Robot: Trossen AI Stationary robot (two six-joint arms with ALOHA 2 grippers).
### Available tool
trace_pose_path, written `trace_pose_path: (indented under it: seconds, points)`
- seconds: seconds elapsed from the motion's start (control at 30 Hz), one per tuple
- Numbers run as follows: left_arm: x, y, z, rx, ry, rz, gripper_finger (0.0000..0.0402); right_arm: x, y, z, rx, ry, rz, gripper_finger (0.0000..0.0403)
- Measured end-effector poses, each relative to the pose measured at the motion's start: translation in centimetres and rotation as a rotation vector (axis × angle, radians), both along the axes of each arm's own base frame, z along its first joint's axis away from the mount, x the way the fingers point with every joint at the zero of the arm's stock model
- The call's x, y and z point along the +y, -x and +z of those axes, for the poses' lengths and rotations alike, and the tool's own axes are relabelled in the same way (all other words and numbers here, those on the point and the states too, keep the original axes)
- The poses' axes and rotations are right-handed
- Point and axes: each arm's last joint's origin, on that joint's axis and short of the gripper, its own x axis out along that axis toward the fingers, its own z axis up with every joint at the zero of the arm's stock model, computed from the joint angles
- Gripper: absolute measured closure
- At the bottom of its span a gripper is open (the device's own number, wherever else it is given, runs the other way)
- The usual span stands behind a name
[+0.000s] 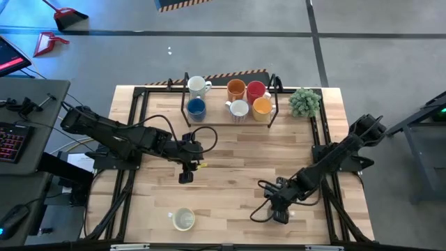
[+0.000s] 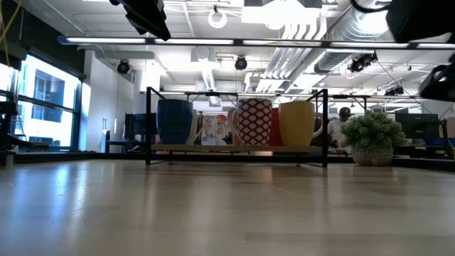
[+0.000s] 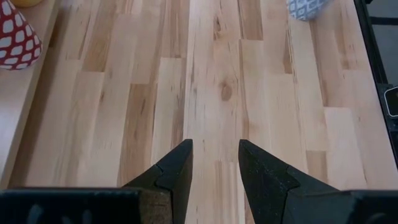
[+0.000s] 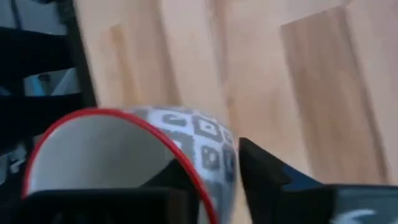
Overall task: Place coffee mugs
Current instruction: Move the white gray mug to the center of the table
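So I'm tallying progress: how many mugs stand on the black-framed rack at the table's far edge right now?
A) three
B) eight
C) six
C: the high view shows six mugs on the rack: white, blue, orange, red, patterned white and yellow-orange.

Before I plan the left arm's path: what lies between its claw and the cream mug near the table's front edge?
Only bare wood, by the high view, between the left claw and the cream mug.
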Motion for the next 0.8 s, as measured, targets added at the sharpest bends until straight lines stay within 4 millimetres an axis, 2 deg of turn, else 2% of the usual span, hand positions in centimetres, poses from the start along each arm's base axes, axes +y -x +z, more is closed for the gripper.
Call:
trace_pose_path:
  seconds: [0.07, 0.13, 0.23, 0.33, 0.47, 0.6, 0.8]
  points:
    - [0.0, 0.0, 0.0, 0.0, -0.008, -0.01, 0.0282, 0.0, -0.4, -0.2, -0.034, 0.017, 0.025, 0.0373]
    - [0.0, 0.0, 0.0, -0.001, -0.029, -0.028, 0.0282, 0.3, -0.9, 0.1, -0.119, 0.012, 0.064, 0.0392]
    - [0.1, 0.0, 0.0, -0.004, -0.059, -0.036, 0.0282, 0.1, -1.9, 1.4, -0.183, -0.002, 0.079, 0.0398]
    - [0.1, 0.0, 0.0, -0.007, -0.084, -0.035, 0.0282, -0.7, -2.8, 2.9, -0.193, 0.063, 0.066, 0.04]
    - [0.1, 0.0, 0.0, -0.005, -0.101, -0.051, 0.0282, -1.6, -4.5, 6.3, -0.261, 0.153, 0.071, 0.0401]
    - [0.1, 0.2, -0.1, 0.009, -0.107, -0.056, 0.0282, -3.8, -5.0, 9.1, -0.188, 0.278, 0.105, 0.0402]
    - [0.2, 2.1, 0.7, 0.043, -0.187, -0.081, 0.0282, -7.7, -5.9, 13.6, -0.135, 0.366, 0.063, 0.0402]
